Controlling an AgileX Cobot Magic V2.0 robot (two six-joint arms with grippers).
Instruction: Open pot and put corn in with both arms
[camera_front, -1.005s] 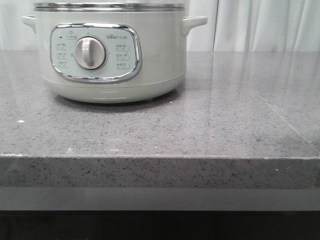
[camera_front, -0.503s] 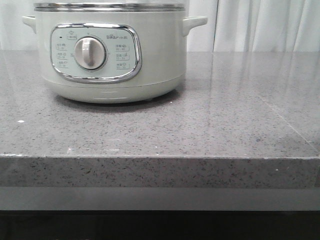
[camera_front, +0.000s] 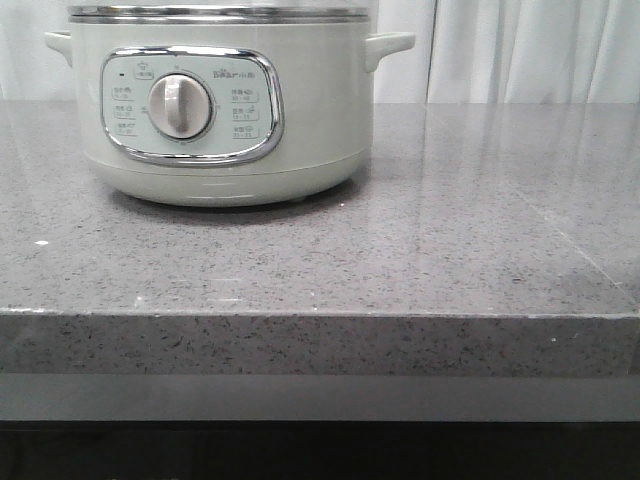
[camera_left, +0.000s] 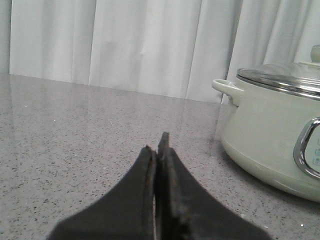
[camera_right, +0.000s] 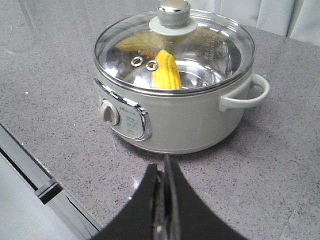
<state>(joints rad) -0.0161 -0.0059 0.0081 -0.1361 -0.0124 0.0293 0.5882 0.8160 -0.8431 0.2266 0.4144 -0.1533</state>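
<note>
The pale cream-green pot (camera_front: 220, 110) stands at the back left of the grey counter, its dial panel facing forward. A glass lid (camera_right: 175, 47) with a pale cream knob (camera_right: 173, 7) sits on its rim. Through the glass, the yellow corn (camera_right: 167, 70) lies inside the pot. My right gripper (camera_right: 162, 162) is shut and empty, high above the counter in front of the pot. My left gripper (camera_left: 157, 142) is shut and empty, low over the counter beside the pot (camera_left: 275, 135), apart from it. Neither gripper shows in the front view.
The grey speckled counter (camera_front: 420, 250) ends in a front edge (camera_front: 320, 315) with a dark gap below. White curtains (camera_left: 125, 45) hang behind the counter. The pot's side handles (camera_right: 247, 92) stick out on both sides.
</note>
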